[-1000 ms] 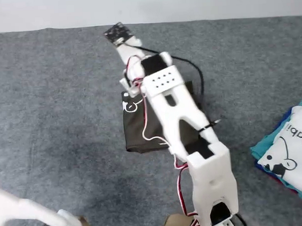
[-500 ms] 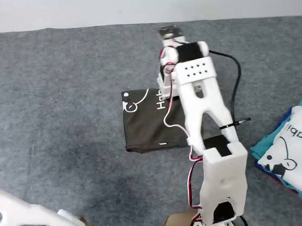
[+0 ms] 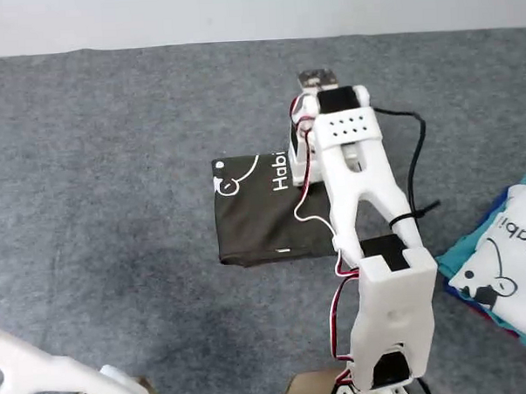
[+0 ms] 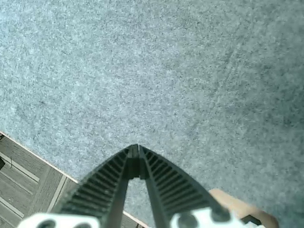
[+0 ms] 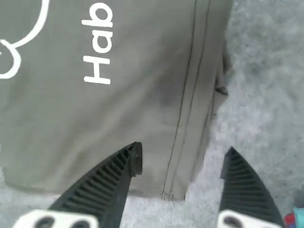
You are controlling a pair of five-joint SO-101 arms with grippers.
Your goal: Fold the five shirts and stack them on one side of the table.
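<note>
Black folded shirt [image 3: 255, 219], lying flat on the grey felt [image 3: 113, 169]. My right gripper [image 5: 184, 156] hangs over the shirt's stitched edge, the one facing the stack of folded shirts [image 3: 502, 265], which lies well apart from it. The fingers are spread wide: one fingertip [image 5: 134, 156] is above the cloth and the other above bare felt just beyond the edge.

Risk, as I judge it: closing from here could catch only the top layer at the hem. A lift or drag would then peel the fold open or bunch the cloth. Coming down too shallow, the fingers could slide off the edge altogether.

My right arm reaches out across the shirt's stack-side half, wrist pitched down. My left gripper [image 4: 138, 156], fingers pressed together, sits far from the shirt, above felt near the table's edge.
</note>
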